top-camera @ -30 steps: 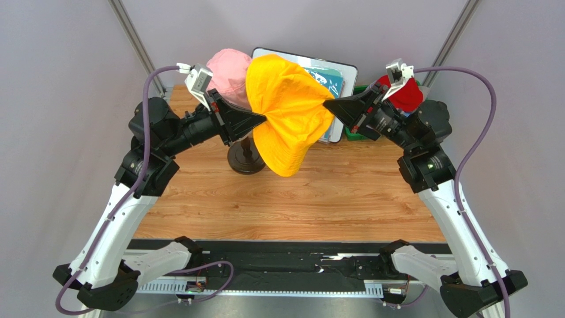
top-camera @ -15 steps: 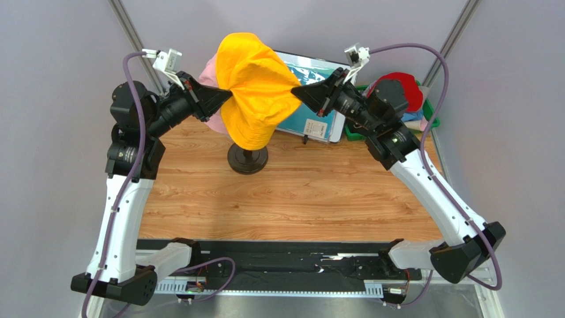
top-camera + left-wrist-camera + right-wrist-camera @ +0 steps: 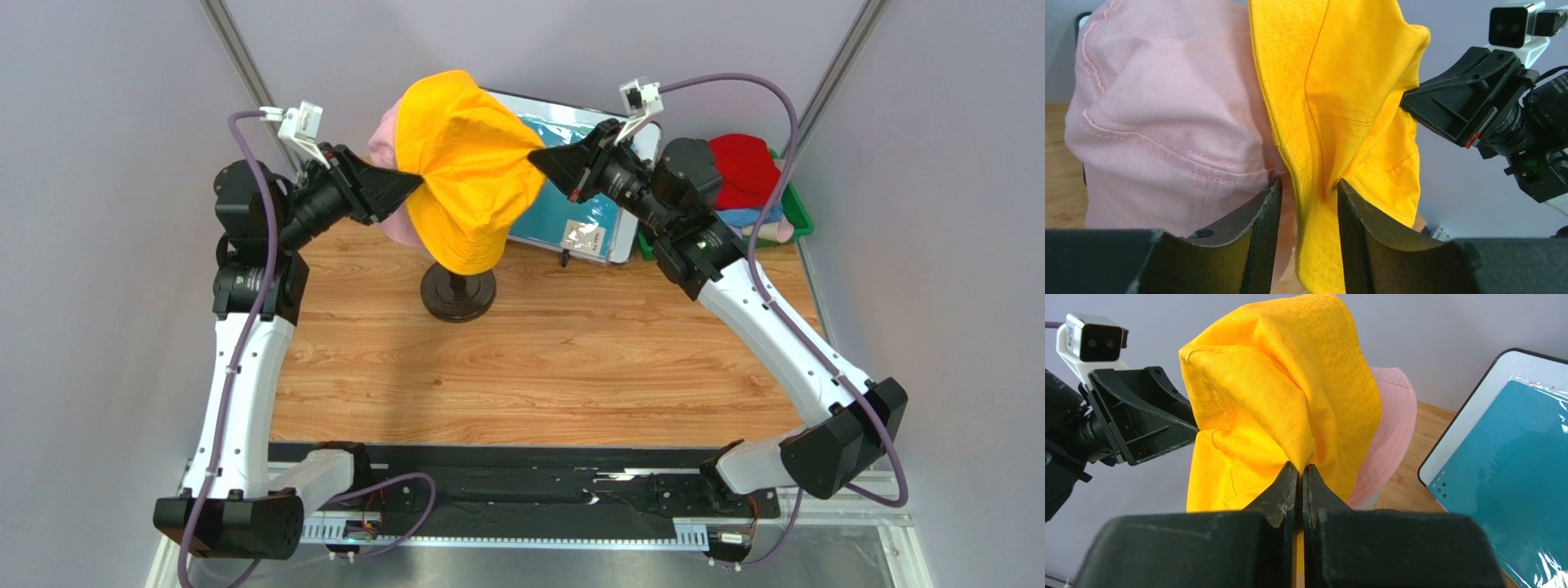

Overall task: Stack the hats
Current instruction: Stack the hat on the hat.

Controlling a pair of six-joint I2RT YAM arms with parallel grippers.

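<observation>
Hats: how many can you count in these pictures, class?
4: orange-yellow hat between the left gripper and right gripper; pink hat just behind it; red hat atop a blue hat in the green bin. More may be hidden underneath.

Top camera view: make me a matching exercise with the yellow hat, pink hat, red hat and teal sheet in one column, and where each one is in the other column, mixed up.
Things
1. yellow hat
2. pink hat
3. red hat
4. teal sheet

Places
A. on top of the pile in the green bin, far right
B. pinched by the right gripper
C. partly hidden behind the yellow hat
D. inside a white frame at the back

Pairs: 1-B, 2-C, 3-A, 4-D
</observation>
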